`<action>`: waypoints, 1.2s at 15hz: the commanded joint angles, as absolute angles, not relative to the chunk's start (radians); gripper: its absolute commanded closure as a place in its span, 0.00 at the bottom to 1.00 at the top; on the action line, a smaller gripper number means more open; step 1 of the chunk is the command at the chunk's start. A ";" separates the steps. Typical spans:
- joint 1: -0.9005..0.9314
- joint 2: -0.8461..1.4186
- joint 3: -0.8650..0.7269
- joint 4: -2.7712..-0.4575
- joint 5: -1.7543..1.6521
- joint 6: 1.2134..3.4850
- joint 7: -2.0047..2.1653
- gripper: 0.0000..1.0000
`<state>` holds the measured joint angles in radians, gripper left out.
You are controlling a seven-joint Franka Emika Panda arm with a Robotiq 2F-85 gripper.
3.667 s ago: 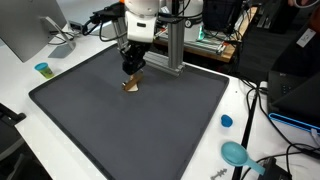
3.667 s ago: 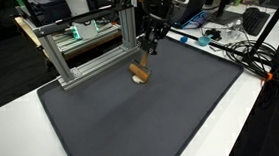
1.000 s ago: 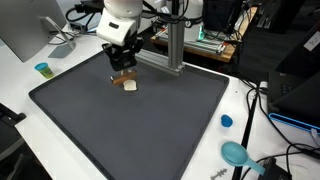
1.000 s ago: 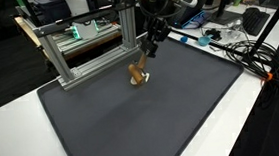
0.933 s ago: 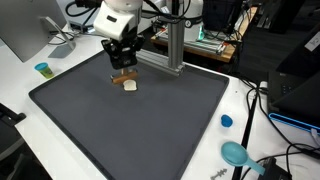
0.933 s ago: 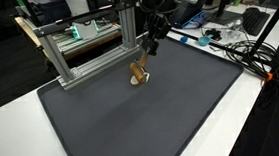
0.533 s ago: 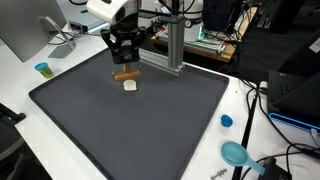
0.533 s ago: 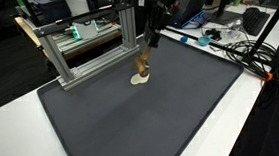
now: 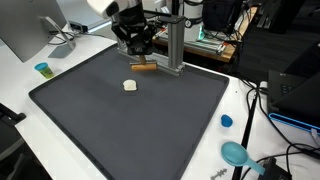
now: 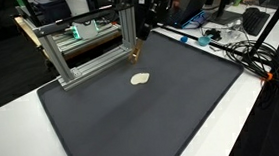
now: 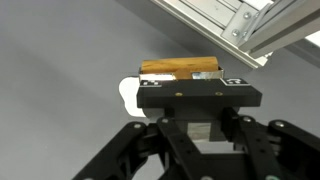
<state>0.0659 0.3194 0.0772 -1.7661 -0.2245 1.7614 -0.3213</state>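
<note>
My gripper (image 9: 140,58) is shut on a small brown wooden roller (image 9: 144,67) and holds it in the air above the far part of the dark mat (image 9: 150,120). In the wrist view the roller (image 11: 180,68) lies across the jaws (image 11: 195,100). A small cream-white piece (image 9: 129,85) lies on the mat below and a little in front of the gripper; it also shows in an exterior view (image 10: 140,78) and partly in the wrist view (image 11: 127,92). The roller hangs near the mat's far edge in an exterior view (image 10: 135,55), close to the frame.
A metal aluminium frame (image 10: 77,53) stands at the mat's far edge, right by the gripper. A blue cup (image 9: 42,69), a blue cap (image 9: 226,121) and a teal scoop (image 9: 237,154) lie on the white table. Cables (image 10: 240,52) and monitors surround it.
The gripper lifted the wooden roller off the cream piece and carried it up and toward the metal frame. The cream piece stayed on the mat.
</note>
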 commanded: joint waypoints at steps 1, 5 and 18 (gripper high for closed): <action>0.033 0.269 0.057 -1.768 -0.136 1.708 -0.223 0.79; 0.001 0.263 0.024 -1.748 -0.057 1.698 -0.109 0.79; -0.017 0.277 -0.041 -1.749 0.074 1.754 0.290 0.54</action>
<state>-0.0213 0.2765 -0.0356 -1.7516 0.0734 1.7583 0.2934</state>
